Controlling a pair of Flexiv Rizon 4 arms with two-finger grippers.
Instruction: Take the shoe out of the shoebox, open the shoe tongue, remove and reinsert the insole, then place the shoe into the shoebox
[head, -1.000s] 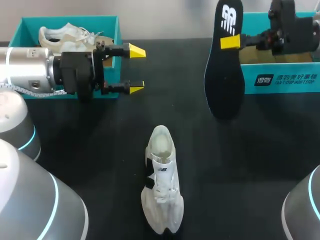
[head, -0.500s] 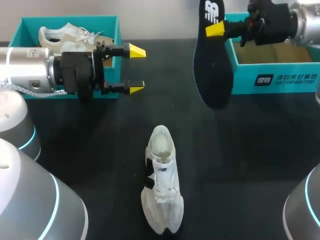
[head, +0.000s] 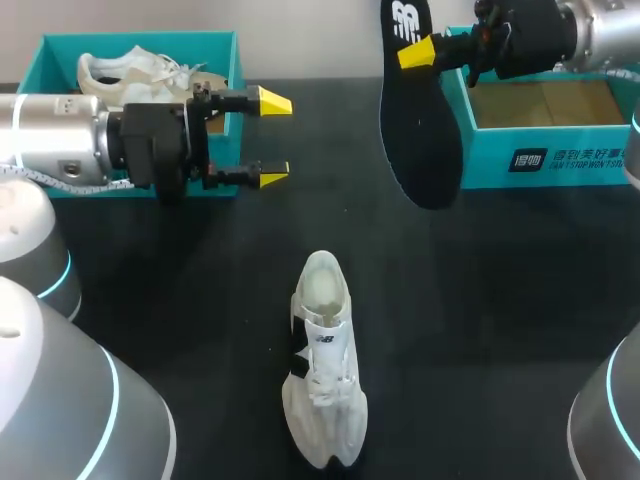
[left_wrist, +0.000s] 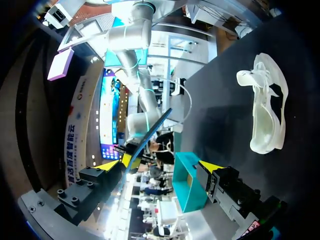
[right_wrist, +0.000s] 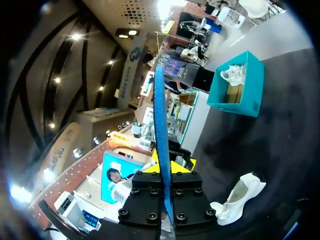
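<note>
The right gripper (head: 420, 52) is closed on the insole (head: 420, 130): its two yellow-tipped fingers press the thin sheet from both sides, close to the end that carries the white mark. In the right wrist view the insole (right_wrist: 160, 115) stands edge-on between the fingers of this gripper (right_wrist: 164, 167) and runs straight out ahead of it, showing a blue side. From above, the insole looks dark, and its wide free end hangs away from the gripper, over the black desk (head: 500, 300). Just beside this gripper is the right shoebox (head: 560, 160), a teal box whose brown bottom is visible. The shoe (head: 322, 370), white with dark marks on its side, stands on its sole on the desk, well apart from both grippers and between them, with its toe toward the robot and its open heel end toward the far side. In the right wrist view the shoe (right_wrist: 237, 200) lies under and to one side of the gripper. The left gripper (head: 273, 139) hovers with its fingers spread wide and nothing between them. In the left wrist view the shoe (left_wrist: 267, 110) lies ahead of it and off to one side. Just behind this gripper stands the left shoebox (head: 140, 42), also teal, with a second shoe (head: 130, 72) in it.
</note>
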